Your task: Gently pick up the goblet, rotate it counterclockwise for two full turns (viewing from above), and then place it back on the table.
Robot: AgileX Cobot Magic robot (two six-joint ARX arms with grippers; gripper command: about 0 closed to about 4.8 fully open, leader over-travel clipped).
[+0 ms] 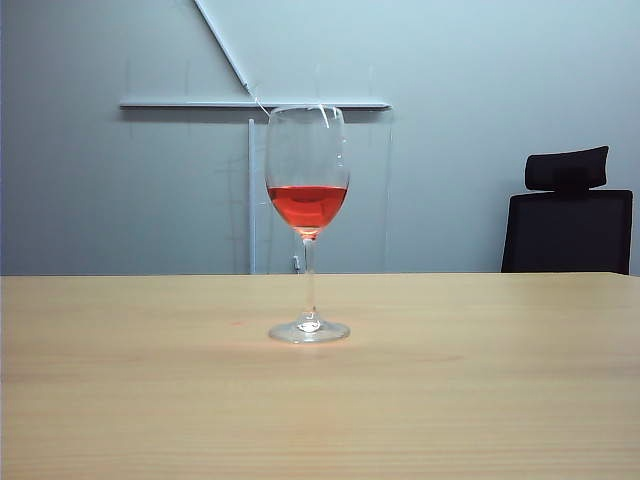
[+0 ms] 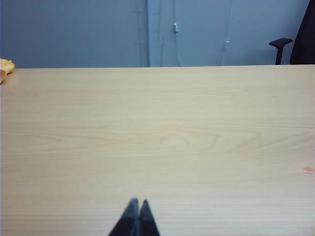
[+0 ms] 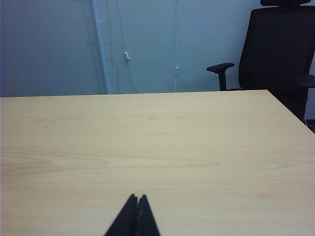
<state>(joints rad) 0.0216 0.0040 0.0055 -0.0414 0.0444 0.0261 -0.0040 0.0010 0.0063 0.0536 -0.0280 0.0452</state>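
Observation:
The goblet [image 1: 308,220], a tall clear glass with red liquid low in its bowl, stands upright on its round foot near the middle of the table [image 1: 480,390] in the exterior view. Neither arm shows in that view. In the left wrist view my left gripper [image 2: 138,201] is shut, its dark tips together over bare table [image 2: 162,137], with no goblet in sight. In the right wrist view my right gripper [image 3: 137,196] is likewise shut with nothing in it, over bare table [image 3: 162,147]. Both grippers are well apart from the goblet.
A black office chair [image 1: 568,215] stands behind the table's far right edge, also seen as the chair [image 3: 280,54] in the right wrist view. A yellow object [image 2: 5,69] lies at the table's far edge in the left wrist view. A small pink speck [image 2: 308,170] marks the tabletop.

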